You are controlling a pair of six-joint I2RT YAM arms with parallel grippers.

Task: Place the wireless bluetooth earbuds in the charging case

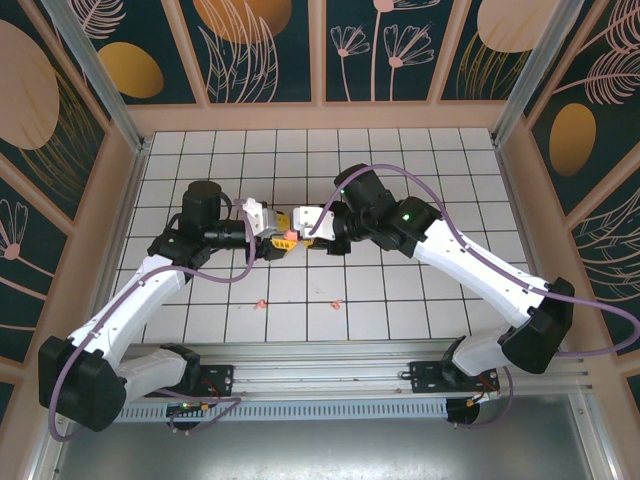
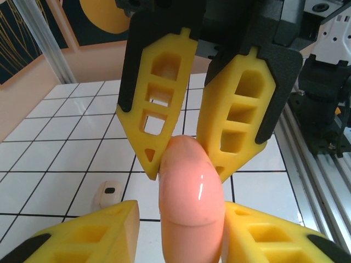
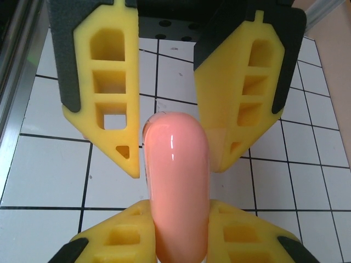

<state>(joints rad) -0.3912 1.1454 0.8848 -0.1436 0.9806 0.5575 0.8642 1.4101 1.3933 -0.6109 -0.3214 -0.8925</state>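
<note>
The right fingers (image 3: 118,238) are closed on the charging case (image 3: 175,186). One yellow pad presses each side of its near end at the bottom of the right wrist view. The left fingers (image 2: 104,233) stand partly open around the other end of the same pink case. In the left wrist view the pad at lower right touches it, while the pad at lower left has a narrow gap to it (so I do not see a firm grip on that side). In the top view the two pairs of fingers meet tip to tip a little left of the centre of the frame. The case is between them, held above the tabletop (image 1: 400,150). Two wireless bluetooth earbuds (image 1: 262,303) lie on the white tiles lower in that frame, outside the case and well apart from each other. One is below the left fingers and the other is below the right fingers.
</note>
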